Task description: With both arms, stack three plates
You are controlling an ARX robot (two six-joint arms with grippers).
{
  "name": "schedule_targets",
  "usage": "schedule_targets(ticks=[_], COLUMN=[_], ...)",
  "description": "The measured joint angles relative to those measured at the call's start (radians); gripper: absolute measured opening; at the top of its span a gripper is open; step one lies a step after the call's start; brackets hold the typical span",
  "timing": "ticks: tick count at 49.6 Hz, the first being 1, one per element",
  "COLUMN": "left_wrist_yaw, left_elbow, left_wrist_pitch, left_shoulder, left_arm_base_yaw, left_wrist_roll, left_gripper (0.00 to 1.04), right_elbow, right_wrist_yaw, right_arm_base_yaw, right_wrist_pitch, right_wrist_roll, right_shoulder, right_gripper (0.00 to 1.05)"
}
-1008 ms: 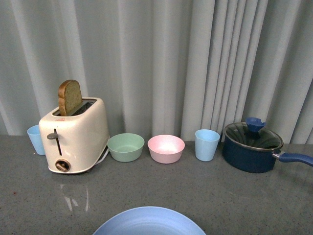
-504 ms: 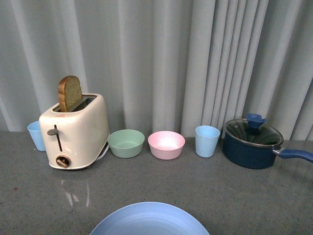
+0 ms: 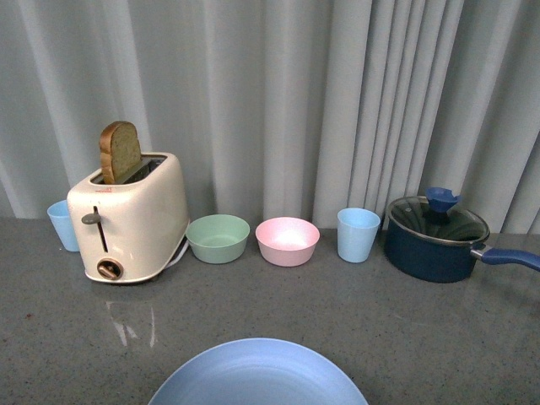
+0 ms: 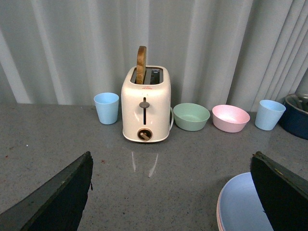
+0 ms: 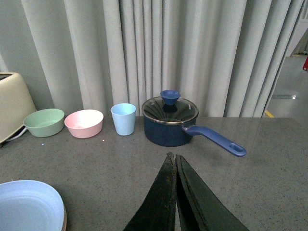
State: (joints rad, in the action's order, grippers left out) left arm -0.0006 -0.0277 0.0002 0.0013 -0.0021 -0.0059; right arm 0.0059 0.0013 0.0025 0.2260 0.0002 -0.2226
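Observation:
The light blue plate [image 3: 257, 375] lies at the near edge of the grey counter, on top of a stack. In the left wrist view the blue plate [image 4: 243, 204] shows a thin pink rim [image 4: 218, 216] under it. In the right wrist view the blue plate [image 5: 26, 204] has a beige edge [image 5: 64, 219] below it. My left gripper [image 4: 172, 163] is open and empty, its fingers wide apart, with the stack next to one finger [image 4: 279, 192]. My right gripper [image 5: 173, 158] is shut and empty above bare counter, to the right of the stack. Neither gripper shows in the front view.
Along the curtain at the back stand a blue cup [image 3: 62, 224], a cream toaster [image 3: 131, 219] with a bread slice, a green bowl [image 3: 218, 238], a pink bowl [image 3: 287, 240], another blue cup [image 3: 358, 234] and a dark blue lidded pot [image 3: 434, 238] with its handle pointing right.
In the front view the whole scene has shifted up a little, and more of the blue plate shows at the bottom edge.

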Motion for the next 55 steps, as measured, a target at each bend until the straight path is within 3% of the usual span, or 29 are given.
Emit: schedule_targets(ticks=[10, 15, 23, 30, 35, 49, 55], left_wrist_yaw=[0.000, 0.000, 0.000, 0.000, 0.000, 0.000, 0.000], left_elbow=[0.000, 0.000, 0.000, 0.000, 0.000, 0.000, 0.000], left_wrist_pitch=[0.000, 0.000, 0.000, 0.000, 0.000, 0.000, 0.000], left_shoulder=[0.000, 0.000, 0.000, 0.000, 0.000, 0.000, 0.000], left_arm_base_yaw=[0.000, 0.000, 0.000, 0.000, 0.000, 0.000, 0.000], left_wrist_roll=[0.000, 0.000, 0.000, 0.000, 0.000, 0.000, 0.000], left_gripper=[0.98, 0.98, 0.98, 0.98, 0.98, 0.98, 0.98], right_elbow=[0.000, 0.000, 0.000, 0.000, 0.000, 0.000, 0.000], right_wrist_yaw=[0.000, -0.002, -0.002, -0.002, -0.002, -0.002, -0.002], right_arm_base_yaw=[0.000, 0.000, 0.000, 0.000, 0.000, 0.000, 0.000], right_wrist_pitch=[-0.048, -0.214, -0.225, -0.225, -0.225, -0.225, -0.225], right_wrist_roll=[0.000, 0.000, 0.000, -0.001, -0.001, -0.001, 0.000], right_shoulder=[0.049, 0.180, 0.218, 0.218, 0.218, 0.218, 0.218], right_gripper=[0.03, 0.03, 0.03, 0.24, 0.49, 0.97, 0.97])
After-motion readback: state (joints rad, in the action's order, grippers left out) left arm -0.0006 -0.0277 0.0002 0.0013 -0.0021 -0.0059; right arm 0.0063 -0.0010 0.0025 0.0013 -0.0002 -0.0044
